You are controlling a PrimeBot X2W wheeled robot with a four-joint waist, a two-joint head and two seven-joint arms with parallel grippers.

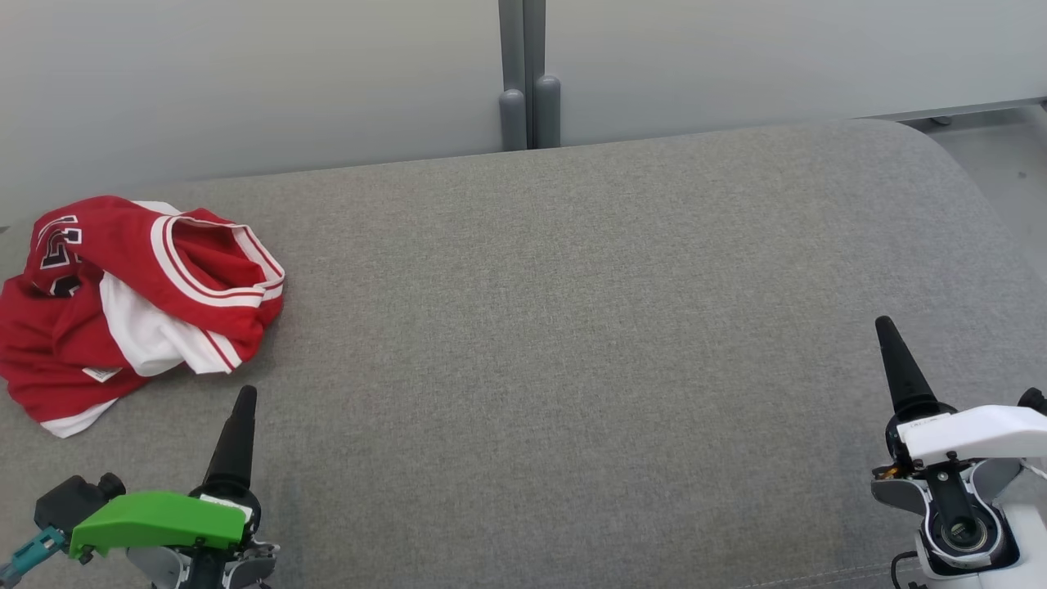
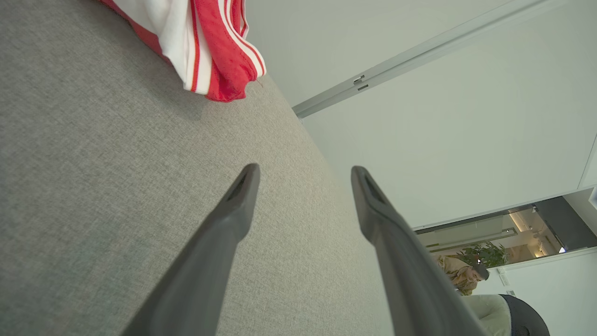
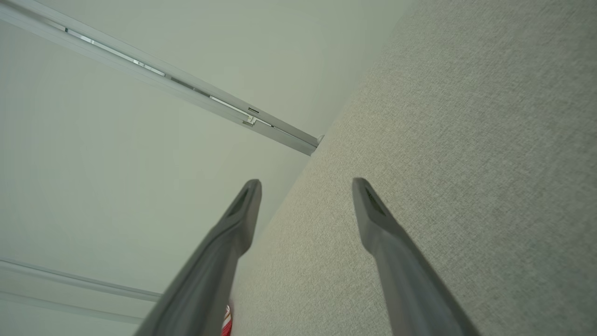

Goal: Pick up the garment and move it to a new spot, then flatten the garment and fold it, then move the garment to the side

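Note:
The garment (image 1: 139, 303) is a red and white sports jersey, crumpled in a heap at the far left of the grey cushioned surface (image 1: 572, 327). In the left wrist view its striped hem (image 2: 214, 51) lies at the top, well beyond the fingers. My left gripper (image 1: 244, 401) hovers just in front of the heap, a short gap from it, and its fingers (image 2: 304, 170) stand open with nothing between them. Far off at the lower right is my right gripper (image 1: 887, 335). It is also open and empty (image 3: 305, 183). A sliver of the red garment (image 3: 226, 322) peeks out by its left finger.
A pale wall with a grey vertical post (image 1: 529, 98) runs behind the surface. The cushion rounds off at the far right, with floor (image 1: 1006, 164) beyond it. A person (image 2: 466, 280) and a plant show through a distant opening in the left wrist view.

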